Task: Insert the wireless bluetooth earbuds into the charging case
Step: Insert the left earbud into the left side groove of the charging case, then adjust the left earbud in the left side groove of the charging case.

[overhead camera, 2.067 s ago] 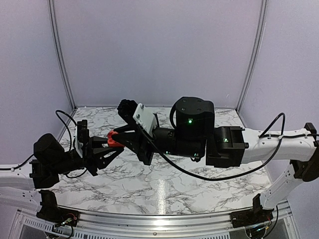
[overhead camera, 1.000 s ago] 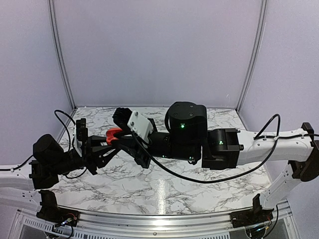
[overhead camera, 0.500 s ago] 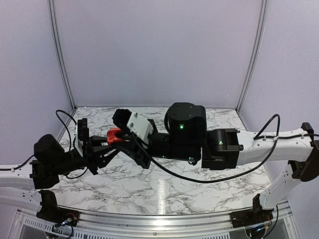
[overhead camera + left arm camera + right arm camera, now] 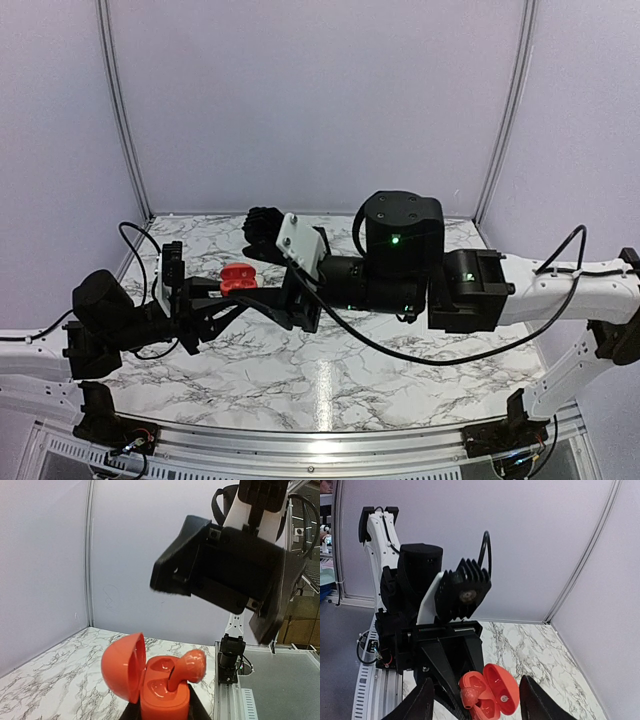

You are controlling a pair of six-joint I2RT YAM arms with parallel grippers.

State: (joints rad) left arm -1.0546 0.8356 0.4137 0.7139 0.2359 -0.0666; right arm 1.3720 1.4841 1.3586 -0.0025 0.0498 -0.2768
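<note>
The red charging case (image 4: 162,695) is held off the table with its lid (image 4: 124,672) swung open to the back. My left gripper (image 4: 162,714) is shut on the case's base. One red earbud (image 4: 189,666) stands with its stem in the right slot and its round head sticking up and out. My right gripper (image 4: 477,702) hangs open just above the case, a finger (image 4: 422,702) on each side, touching nothing. From the top view the case (image 4: 237,278) sits between the two arms' fingers.
Marble table (image 4: 330,375) lies below both arms. The right arm's bulky wrist (image 4: 400,255) reaches across the middle. White walls close the back and sides. The left arm's base (image 4: 380,540) and a metal rail (image 4: 250,700) line the near edge.
My right gripper has opened, let go of the earbud and drawn back to the right. The earbud stays standing in the case. The left gripper kept its hold.
</note>
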